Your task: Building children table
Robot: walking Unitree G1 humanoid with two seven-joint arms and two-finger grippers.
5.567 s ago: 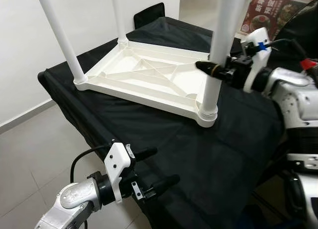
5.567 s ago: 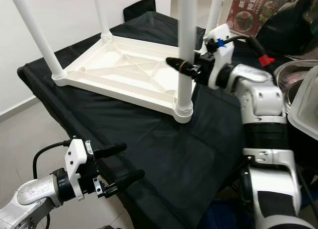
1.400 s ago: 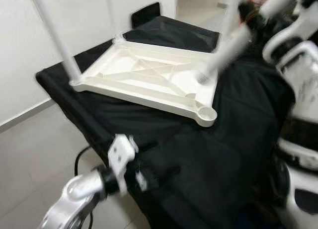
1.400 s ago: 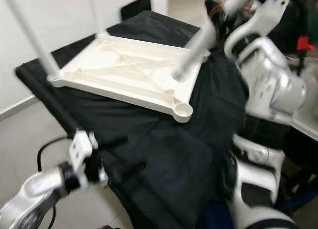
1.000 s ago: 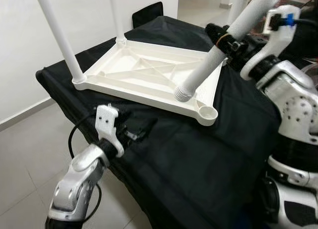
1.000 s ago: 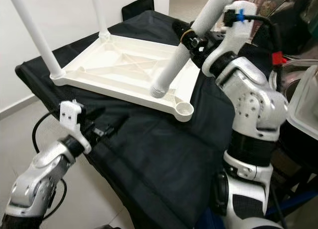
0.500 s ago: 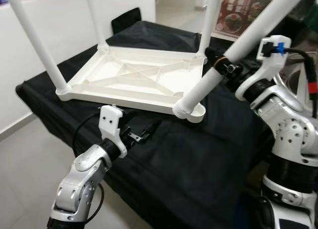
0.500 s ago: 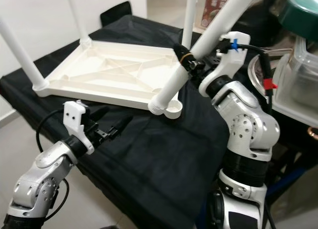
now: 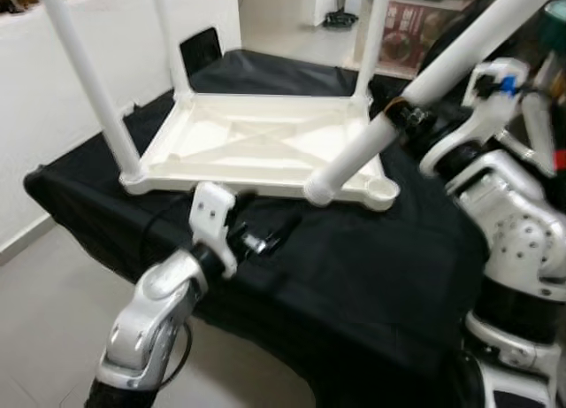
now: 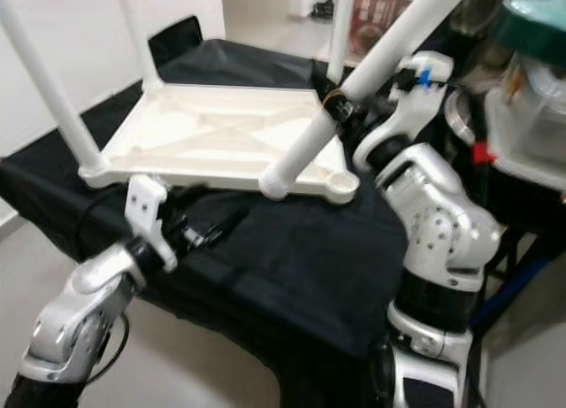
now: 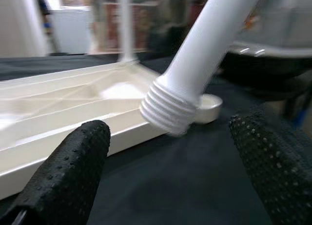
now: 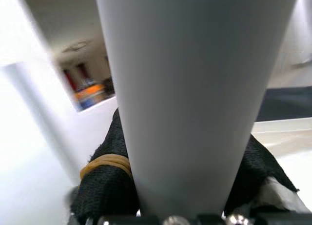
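The right gripper (image 9: 400,118) has its fingers clamped round a loose white leg (image 9: 416,88), one of them banded with a yellow elastic. The leg slants down across the scene, its threaded end (image 11: 168,108) hanging just above the near right corner of the upturned white tabletop (image 9: 265,147), close beside the empty round socket (image 9: 384,190) there. The left gripper (image 9: 265,235) hovers low over the black cloth (image 9: 354,275) in front of the tabletop's near edge, its fingers (image 11: 68,171) spread apart with nothing between them, pointing toward that threaded end. The tabletop lies underside up on the cloth-covered bench (image 10: 265,275), with three legs (image 9: 88,80) already standing upright at its other corners.
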